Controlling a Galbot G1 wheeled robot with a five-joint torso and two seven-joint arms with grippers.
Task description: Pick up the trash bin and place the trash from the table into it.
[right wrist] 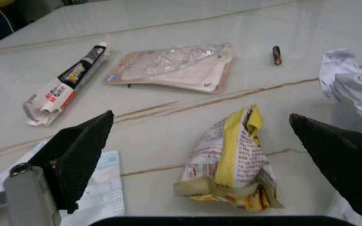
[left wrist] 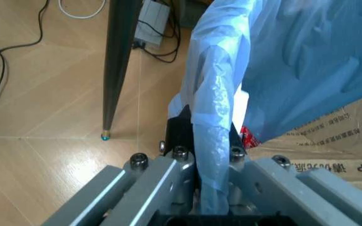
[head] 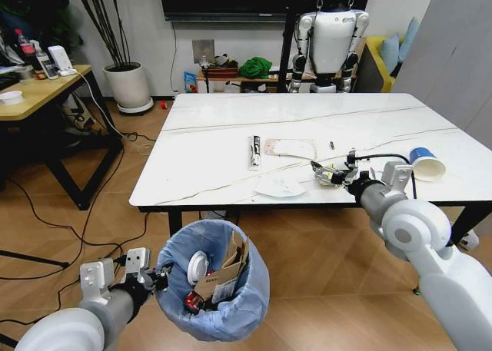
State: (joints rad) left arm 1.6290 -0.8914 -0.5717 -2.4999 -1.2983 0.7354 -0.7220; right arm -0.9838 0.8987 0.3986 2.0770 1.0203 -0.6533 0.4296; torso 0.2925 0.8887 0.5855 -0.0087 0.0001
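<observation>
Head view: left hand (head: 157, 278) pinches the round bin's (head: 231, 309) crinkly blue liner, below the marble counter (head: 207, 147). Left wrist: liner clamped. Right wrist: right hand (right wrist: 212, 160), spread, straddles a crumpled yellow wrapper (right wrist: 231, 162).

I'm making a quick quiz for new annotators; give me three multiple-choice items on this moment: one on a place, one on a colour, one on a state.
1. Where is the paper cup?
A. inside the trash bin
B. on the table near its right end
C. on the floor

2. What colour is the bag lining the trash bin?
A. black
B. light blue
C. green

3. How is the right gripper?
A. open, either side of the yellow wrapper
B. shut on the tube
C. shut on the cup

Key: 1 B, the cup sits on the table; 2 B, blue plastic over the rim; 3 A, fingers spread, wrapper between.
</observation>
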